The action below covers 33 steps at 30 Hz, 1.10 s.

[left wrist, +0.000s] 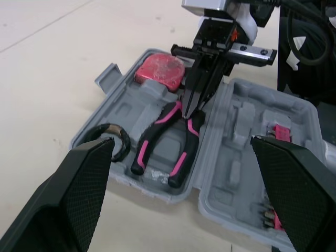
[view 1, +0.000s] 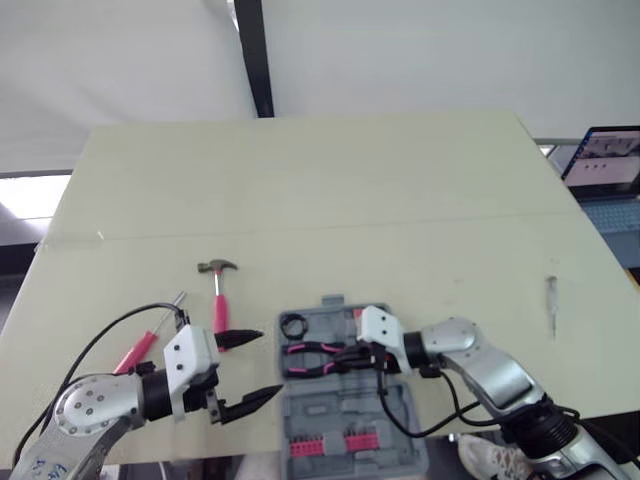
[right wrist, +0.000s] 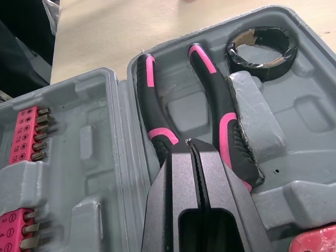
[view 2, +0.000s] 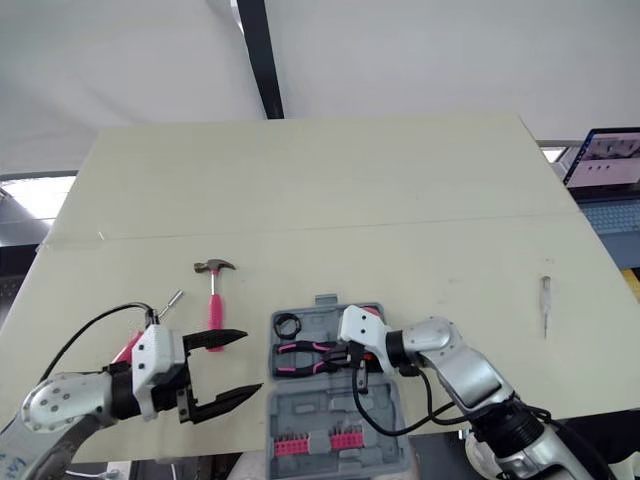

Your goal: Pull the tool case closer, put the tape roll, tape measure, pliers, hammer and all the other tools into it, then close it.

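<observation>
The grey tool case [view 1: 395, 420] lies open at the table's front edge. In its far half sit a black tape roll [view 1: 293, 325], black-and-pink pliers [view 1: 310, 358] and a pink tape measure [left wrist: 160, 70]. My right gripper [right wrist: 190, 143] is shut, its tips right over the pliers' joint with nothing between them. To the left of the case my left gripper [view 1: 271, 362] hovers open and empty. A pink-handled hammer [view 1: 218, 295] lies on the table beyond it. Beside my left arm lies a pink-handled screwdriver [view 1: 135, 352].
The case's near half holds pink racks of bits [view 1: 345, 440]. A small slim tool [view 1: 551, 298] lies alone at the table's right side. Off the far right edge stands a laptop [view 1: 605, 160]. The back of the table [view 1: 300, 180] is bare.
</observation>
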{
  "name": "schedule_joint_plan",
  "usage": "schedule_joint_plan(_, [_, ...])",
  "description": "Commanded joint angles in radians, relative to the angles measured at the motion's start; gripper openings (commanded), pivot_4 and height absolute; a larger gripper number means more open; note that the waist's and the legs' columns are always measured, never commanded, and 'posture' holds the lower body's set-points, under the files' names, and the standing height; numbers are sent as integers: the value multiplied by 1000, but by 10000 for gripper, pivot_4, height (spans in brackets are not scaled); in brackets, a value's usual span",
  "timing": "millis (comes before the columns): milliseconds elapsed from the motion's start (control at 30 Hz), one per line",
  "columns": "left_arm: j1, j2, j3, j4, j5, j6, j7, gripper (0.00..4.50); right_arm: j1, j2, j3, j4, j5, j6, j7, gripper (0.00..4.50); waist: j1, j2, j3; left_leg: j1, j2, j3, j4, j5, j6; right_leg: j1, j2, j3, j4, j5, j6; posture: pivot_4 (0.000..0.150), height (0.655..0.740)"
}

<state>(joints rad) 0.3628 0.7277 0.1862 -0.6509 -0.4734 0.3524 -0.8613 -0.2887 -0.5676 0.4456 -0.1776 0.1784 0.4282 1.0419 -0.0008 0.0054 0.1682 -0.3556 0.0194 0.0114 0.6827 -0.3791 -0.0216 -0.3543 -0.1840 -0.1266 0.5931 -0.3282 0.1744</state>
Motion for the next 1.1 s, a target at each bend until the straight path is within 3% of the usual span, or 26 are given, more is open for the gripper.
schedule_joint_plan(33, [14,15,27,14,0,-43,-40,45000,36,-13,41,50,-37,9,10,408,1,0,0,0,0,0,0,0,0,0,0,0,0,0,0,1500,7400])
schedule_joint_plan(300, [1,27,15,44,7,-66,-70,45000,51,-48,63,87,-78,-48,19,408,2,-1,-3,1,0,0,0,0,0,1,0,0,0,0,0,1500,7400])
schedule_joint_plan(1100, [-133,34,-9,-35,-45,95,-5,45000,23,-55,150,233,-230,-152,6,408,7,-4,-20,16,0,-3,-4,-1,-1,19,0,-3,-5,0,-1,1500,7400])
